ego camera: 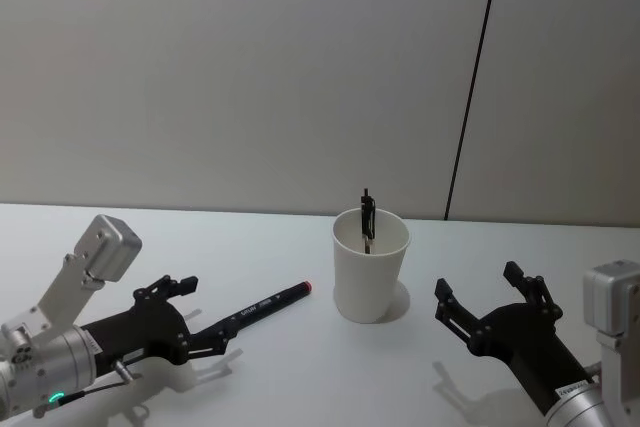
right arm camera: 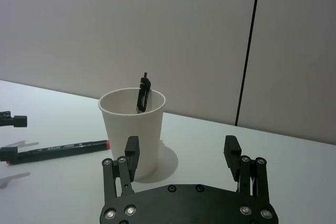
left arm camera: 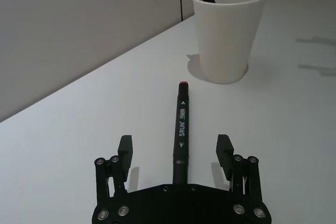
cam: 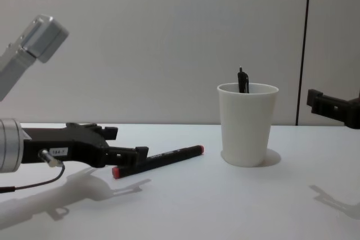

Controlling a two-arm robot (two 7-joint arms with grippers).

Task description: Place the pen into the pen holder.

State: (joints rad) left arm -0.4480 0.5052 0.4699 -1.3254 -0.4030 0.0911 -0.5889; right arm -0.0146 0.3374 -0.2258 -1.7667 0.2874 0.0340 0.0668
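Waiting on the grasp: marker not yet lifted

Lying flat on the smooth white table (ego camera: 300, 377), the slim black red-tipped marker (ego camera: 265, 305) sits between the wide-spread fingers of the left gripper (left arm camera: 175, 142), touching neither. By my judgement, grasp, lift and drop are all left to do. Beyond its fingertips stands the tapered, rolled-rim paper cup (ego camera: 370, 267) (a black pen (ego camera: 368, 217) leans inside). The right gripper (ego camera: 480, 284), also wide, hovers near the cup.

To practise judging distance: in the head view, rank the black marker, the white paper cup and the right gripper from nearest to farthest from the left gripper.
1. Black marker, lying between the open fingers of the left gripper.
2. White paper cup, mid-table, past the marker's red tip.
3. Right gripper, on the robot's right, beyond the cup.
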